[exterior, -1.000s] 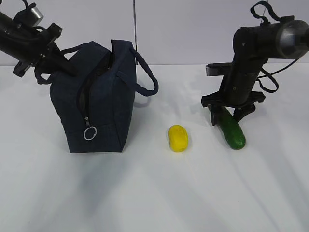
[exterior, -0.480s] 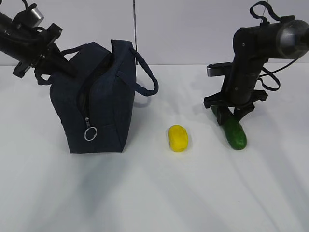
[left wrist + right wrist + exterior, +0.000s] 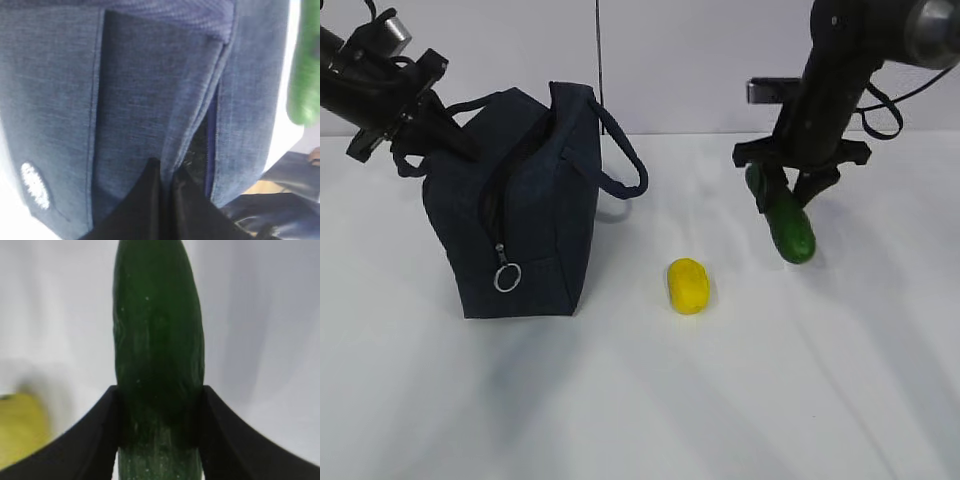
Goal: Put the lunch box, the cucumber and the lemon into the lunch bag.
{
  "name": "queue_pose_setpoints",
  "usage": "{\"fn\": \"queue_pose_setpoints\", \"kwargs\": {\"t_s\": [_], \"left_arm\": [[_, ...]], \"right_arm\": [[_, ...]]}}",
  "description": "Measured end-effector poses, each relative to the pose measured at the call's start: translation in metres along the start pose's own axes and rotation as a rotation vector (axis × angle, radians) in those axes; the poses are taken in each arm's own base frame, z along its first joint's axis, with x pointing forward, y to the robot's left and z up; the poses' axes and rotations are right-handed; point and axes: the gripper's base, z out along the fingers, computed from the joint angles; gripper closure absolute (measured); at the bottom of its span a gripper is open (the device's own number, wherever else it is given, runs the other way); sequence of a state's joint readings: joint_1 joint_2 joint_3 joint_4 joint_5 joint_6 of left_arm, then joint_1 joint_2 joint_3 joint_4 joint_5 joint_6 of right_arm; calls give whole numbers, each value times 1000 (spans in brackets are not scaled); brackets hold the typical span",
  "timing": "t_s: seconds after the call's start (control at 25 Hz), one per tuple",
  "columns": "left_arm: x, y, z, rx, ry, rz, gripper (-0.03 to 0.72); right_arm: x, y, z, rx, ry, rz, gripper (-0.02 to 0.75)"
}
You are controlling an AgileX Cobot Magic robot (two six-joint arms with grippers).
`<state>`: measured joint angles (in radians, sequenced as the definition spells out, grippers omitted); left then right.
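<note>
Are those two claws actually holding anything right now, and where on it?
The right tool grips the cucumber across its middle. The left tool is shut on the lunch bag, pinching fabric beside the zipper opening.

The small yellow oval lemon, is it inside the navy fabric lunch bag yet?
No, the lemon lies on the white table beside the bag.

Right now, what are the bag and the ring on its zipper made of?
The bag looks like dark navy woven cloth: the left wrist view shows a fine matte weave and stitched seams. The ring looks like shiny silver metal, though coated plastic is possible.
</note>
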<state>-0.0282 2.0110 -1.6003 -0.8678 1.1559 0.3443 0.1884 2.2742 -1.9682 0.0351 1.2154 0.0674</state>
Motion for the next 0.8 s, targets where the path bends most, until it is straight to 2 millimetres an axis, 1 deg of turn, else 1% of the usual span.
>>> {"fn": "queue_pose_setpoints", "kwargs": {"t_s": [0.16,0.32,0.44,0.56,0.64,0.72,0.8], "left_arm": [[2,-1,0,7,20,0,697],[1,-2,0,27,15,-6,697],[-1,-8,0,86,-7,-8,697],[-4,-15,-1,169,-41,-12,697],[-5,-18,-2,201,-56,-12,697],[-5,-19,-2,213,-57,-10,697],[-5,-19,-2,215,-59,-10,697]], "right_arm": [[-10,18,-35,-191,-90,50,395],[-19,46,-76,-501,-180,74,395],[-22,66,-98,-698,-220,53,395],[-20,85,-109,-836,-229,17,395],[-19,95,-111,-865,-241,0,395],[-20,106,-109,-879,-262,-5,395],[-23,116,-100,-901,-265,10,395]]}}
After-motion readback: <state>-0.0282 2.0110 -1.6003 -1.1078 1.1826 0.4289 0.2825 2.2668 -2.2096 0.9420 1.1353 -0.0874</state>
